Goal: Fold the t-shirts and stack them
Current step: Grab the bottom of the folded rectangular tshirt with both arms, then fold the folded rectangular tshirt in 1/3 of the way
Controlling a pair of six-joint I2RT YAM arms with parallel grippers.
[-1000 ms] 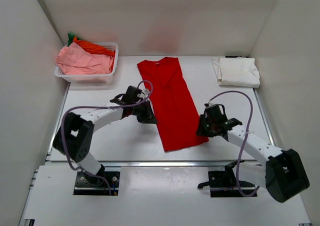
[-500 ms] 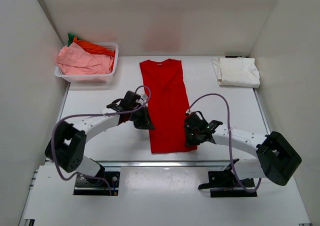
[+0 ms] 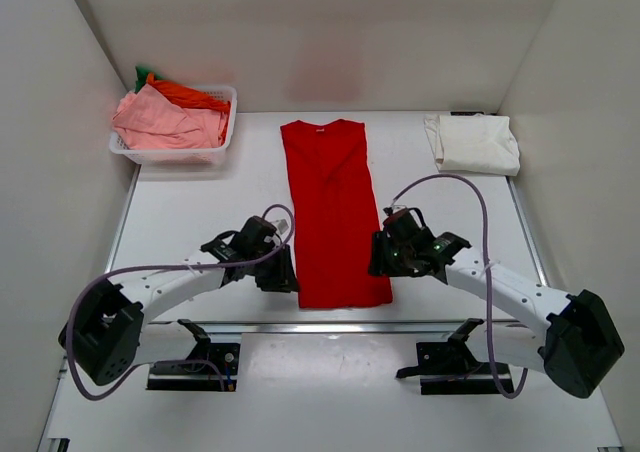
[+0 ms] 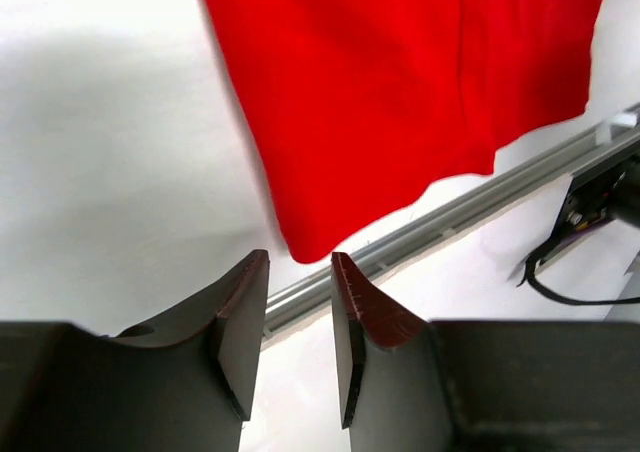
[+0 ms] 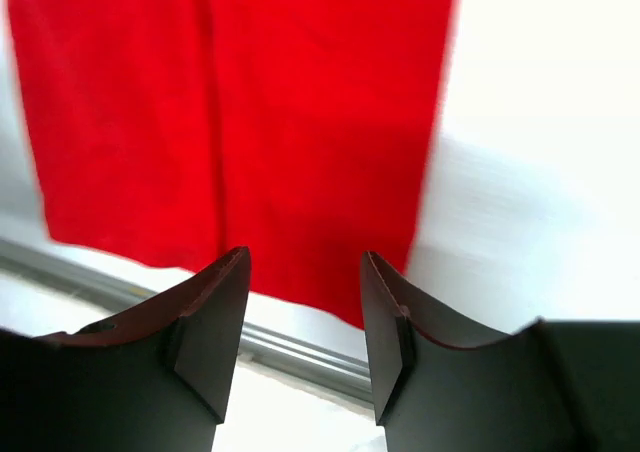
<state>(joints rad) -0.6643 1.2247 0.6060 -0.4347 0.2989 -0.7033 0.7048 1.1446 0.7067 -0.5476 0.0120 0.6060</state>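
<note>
Currently L hand (image 4: 300, 260) & R hand (image 5: 305, 256) open beside red tee (image 3: 333, 212).

High view looking down, wrist views close, all sharing red t-shirt (image 3: 335, 222)

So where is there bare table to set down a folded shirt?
Bare table lies left of the red t-shirt, between the basket and the left gripper, and right of it, in front of the cream t-shirt. Crowded at the near edge, where the right gripper too flanks the hem.
</note>
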